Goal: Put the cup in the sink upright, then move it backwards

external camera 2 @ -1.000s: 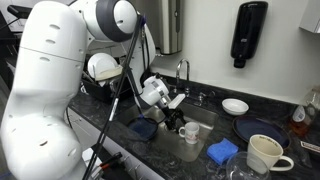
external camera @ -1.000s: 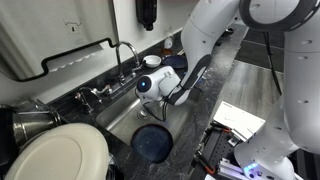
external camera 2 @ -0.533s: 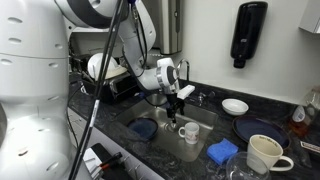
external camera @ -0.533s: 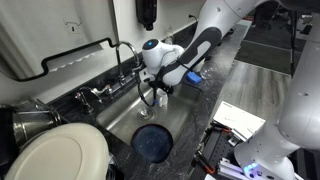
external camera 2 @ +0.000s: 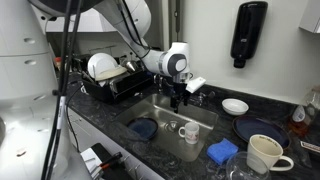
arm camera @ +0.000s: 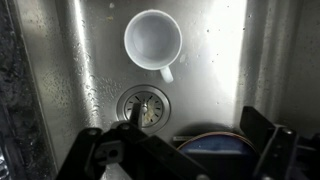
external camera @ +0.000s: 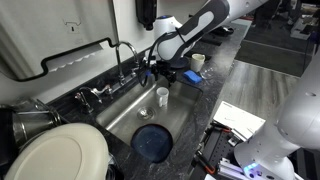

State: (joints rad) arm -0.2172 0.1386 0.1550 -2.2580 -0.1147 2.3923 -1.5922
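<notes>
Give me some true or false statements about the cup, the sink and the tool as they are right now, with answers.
1. The cup stands upright in the sink. True.
2. The tool is gripping the cup. False: it hangs open above the sink, apart from the cup.
3. A blue plate lies in the sink. True.
4. The cup sits on top of the drain. False: the drain is uncovered, beside the cup.

In the streaked silver-grey steel sink (arm camera: 215,60), the small ceramic cup (arm camera: 152,38) is white, the round plate (external camera: 152,142) dark blue.
</notes>
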